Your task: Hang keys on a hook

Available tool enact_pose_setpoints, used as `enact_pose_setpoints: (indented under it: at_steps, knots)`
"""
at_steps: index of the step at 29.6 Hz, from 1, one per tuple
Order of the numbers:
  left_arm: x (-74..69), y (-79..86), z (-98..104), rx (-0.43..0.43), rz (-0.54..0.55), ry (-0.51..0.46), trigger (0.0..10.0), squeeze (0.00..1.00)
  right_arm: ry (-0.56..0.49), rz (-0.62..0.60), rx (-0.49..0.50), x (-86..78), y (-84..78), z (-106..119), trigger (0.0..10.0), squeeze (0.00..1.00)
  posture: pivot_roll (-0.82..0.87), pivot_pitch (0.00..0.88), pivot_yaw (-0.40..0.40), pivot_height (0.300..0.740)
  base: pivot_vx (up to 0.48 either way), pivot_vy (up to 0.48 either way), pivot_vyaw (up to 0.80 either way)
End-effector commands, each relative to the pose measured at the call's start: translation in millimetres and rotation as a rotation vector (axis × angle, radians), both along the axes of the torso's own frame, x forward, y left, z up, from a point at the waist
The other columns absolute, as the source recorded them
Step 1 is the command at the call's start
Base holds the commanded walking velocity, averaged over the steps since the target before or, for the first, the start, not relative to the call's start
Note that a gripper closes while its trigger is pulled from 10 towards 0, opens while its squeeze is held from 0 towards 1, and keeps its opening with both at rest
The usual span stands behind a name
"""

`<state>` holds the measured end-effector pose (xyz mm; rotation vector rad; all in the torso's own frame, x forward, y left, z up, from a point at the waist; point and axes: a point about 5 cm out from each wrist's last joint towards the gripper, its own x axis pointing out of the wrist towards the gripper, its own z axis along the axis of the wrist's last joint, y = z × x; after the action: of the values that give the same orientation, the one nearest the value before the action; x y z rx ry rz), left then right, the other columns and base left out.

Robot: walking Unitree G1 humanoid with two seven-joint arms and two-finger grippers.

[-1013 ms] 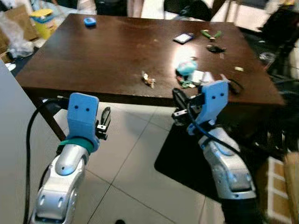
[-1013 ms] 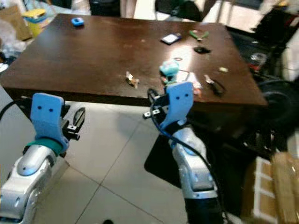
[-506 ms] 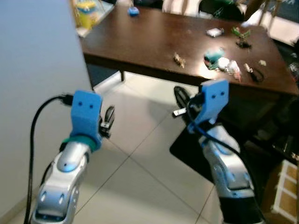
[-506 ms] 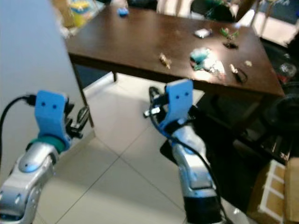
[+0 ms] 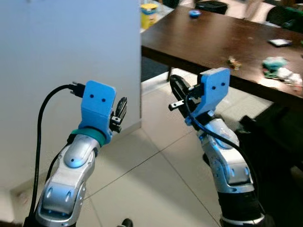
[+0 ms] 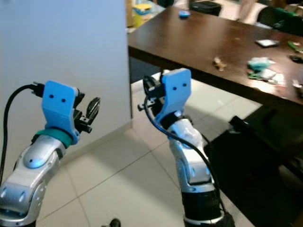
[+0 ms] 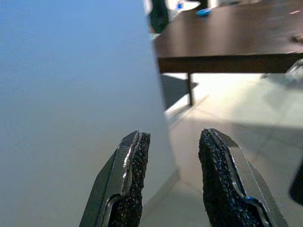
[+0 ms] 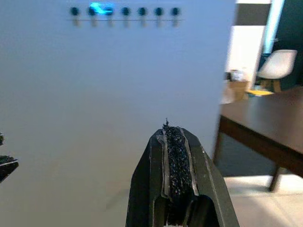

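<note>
At left, wall (image 5: 57, 42): pale, flat, ends in a vertical corner edge.
Floor (image 5: 156, 165): tiled, open room at the foot of the wall, both arms over it.
Table (image 5: 213, 38): dark, past the wall's corner; its near edge runs behind the right gripper.
Hook rail (image 8: 123, 11): high on the wall, a row of dark pegs, well above the right gripper.
Right gripper (image 8: 176, 130): faces the wall, pads apart, nothing seen between them.
Left gripper (image 7: 173, 137): near the wall, fingers parted, empty.
Keys: likely the small metal cluster (image 5: 232, 62) on the table, well away from the wall; cannot tell for sure.
Progress: nothing hung; pickup looks not yet done.
</note>
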<state>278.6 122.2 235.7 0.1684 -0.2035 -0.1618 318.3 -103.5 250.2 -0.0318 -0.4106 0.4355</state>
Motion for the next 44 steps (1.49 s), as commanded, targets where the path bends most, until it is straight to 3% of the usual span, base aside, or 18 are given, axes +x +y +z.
enact_pose_setpoints:
  at_steps: [1,14,20,34,41,44]
  knots:
    - [0.2,-1.1,3.8,0.001,-0.001,-0.01,10.0,0.0,-0.014,-0.001,-0.002,-2.1,0.3,1.7,10.0,0.0,-0.04,0.086,0.073,0.74,0.0,0.0,0.79]
    - [0.7,-6.3,13.3,0.005,-0.022,-0.068,10.0,0.0,0.008,-0.002,0.011,-1.3,0.2,-3.4,10.0,0.0,-0.04,0.083,0.073,0.74,0.127,0.0,0.79]
    - [1.6,-8.4,14.9,0.001,-0.03,-0.075,10.0,0.0,0.016,0.001,0.05,-0.9,-0.8,-3.4,10.0,0.0,-0.05,0.079,0.072,0.74,0.455,0.0,0.0]
    - [2.2,-10.8,14.6,0.001,-0.039,-0.08,10.0,0.0,0.013,-0.001,0.037,-1.5,-3.1,-8.8,10.0,0.0,-0.05,0.072,0.072,0.74,0.455,0.0,0.0]
    - [1.8,-8.2,14.3,-0.008,-0.029,-0.081,10.0,0.0,-0.015,0.057,-0.059,-7.2,1.5,-12.4,10.0,0.0,-0.05,0.074,0.072,0.74,0.454,0.0,0.0]
    - [2.5,-5.9,18.6,-0.053,-0.012,-0.1,10.0,0.0,-0.052,0.092,-0.132,-11.6,8.0,-12.7,10.0,0.0,-0.05,0.076,0.071,0.74,0.453,0.0,0.0]
